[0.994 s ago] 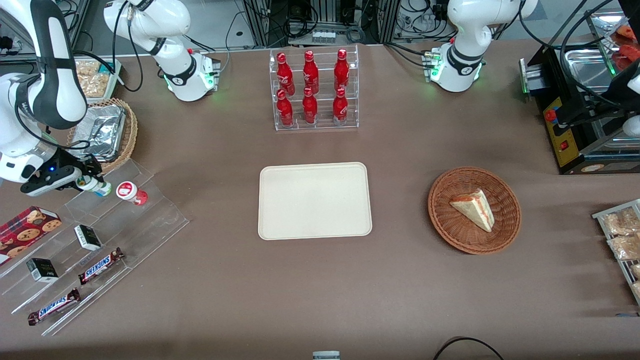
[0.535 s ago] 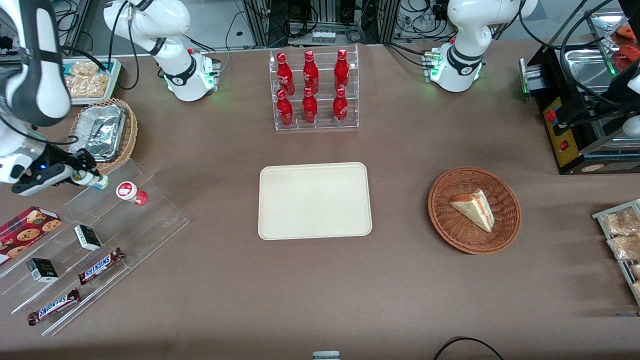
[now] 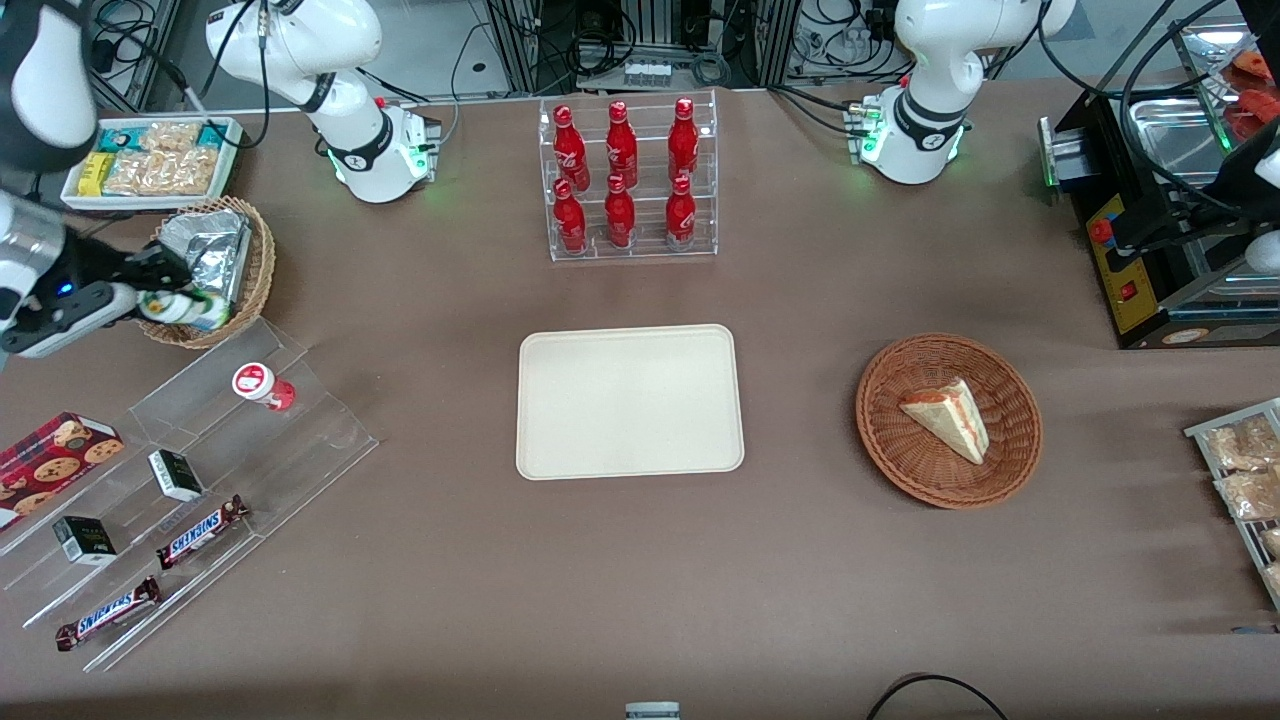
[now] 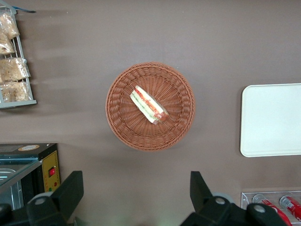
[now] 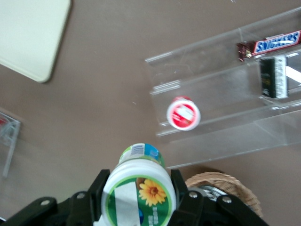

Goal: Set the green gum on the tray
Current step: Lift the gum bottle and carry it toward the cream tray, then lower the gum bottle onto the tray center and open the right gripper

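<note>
The right arm's tool (image 3: 165,300) is clamped on the small green-bodied, white-lidded gum canister (image 3: 185,307), aloft over the wicker basket (image 3: 255,285). The flat cream plastic tray (image 3: 630,401) lies at about four o'clock, well apart across the counter (image 3: 640,580).

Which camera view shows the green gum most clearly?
The right wrist view: the green gum is at the bottom middle of it, its lid and flower label plain, clamped in the gripper. The front view shows it small, held above the wicker basket. The left wrist view does not show it.

"SNICKERS" reads on two candy bars: one bar (image 3: 201,531) on the clear display steps (image 3: 300,440), another bar (image 3: 108,612) nearer the front camera.
</note>
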`<control>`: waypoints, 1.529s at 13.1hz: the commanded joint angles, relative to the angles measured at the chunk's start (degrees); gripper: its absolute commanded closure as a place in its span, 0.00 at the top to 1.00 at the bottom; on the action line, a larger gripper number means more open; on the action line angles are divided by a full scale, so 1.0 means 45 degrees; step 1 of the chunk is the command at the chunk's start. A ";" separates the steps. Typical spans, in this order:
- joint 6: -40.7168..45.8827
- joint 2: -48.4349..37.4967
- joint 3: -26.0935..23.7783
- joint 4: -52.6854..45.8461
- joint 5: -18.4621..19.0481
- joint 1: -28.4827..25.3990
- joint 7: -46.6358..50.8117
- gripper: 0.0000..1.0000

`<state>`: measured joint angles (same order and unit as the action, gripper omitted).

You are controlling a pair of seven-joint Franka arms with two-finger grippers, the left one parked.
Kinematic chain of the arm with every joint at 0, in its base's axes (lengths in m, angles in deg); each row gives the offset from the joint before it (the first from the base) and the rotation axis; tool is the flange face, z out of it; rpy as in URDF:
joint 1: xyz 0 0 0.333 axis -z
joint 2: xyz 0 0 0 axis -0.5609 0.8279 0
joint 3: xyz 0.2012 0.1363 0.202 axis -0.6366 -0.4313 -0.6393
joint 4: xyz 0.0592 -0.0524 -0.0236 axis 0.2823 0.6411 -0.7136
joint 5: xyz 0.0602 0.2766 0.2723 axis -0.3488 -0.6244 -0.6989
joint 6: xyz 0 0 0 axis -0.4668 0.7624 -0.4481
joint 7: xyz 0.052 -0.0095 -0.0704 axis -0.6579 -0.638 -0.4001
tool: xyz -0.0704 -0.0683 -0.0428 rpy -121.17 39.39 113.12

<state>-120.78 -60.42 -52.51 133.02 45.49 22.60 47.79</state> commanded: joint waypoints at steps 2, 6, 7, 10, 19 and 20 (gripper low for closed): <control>-0.0200 0.0050 -0.1861 -0.0196 -0.0064 -0.0858 0.3813 0.00; -0.1391 0.0751 -0.3896 -0.0215 -0.0141 -0.0955 0.7467 0.00; -0.1743 0.0986 -0.4326 -0.0196 -0.0142 -0.1013 0.8230 0.00; -0.2875 0.1786 -0.4917 -0.0215 -0.0142 -0.2121 1.0612 0.00; -0.5768 0.4248 -0.4956 -0.0235 -0.0064 -0.4684 1.4427 0.01; -0.5886 0.4366 -0.4956 -0.0235 0.0014 -0.4879 1.4642 0.01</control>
<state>-145.94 -42.29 -75.04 132.97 45.45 2.09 111.35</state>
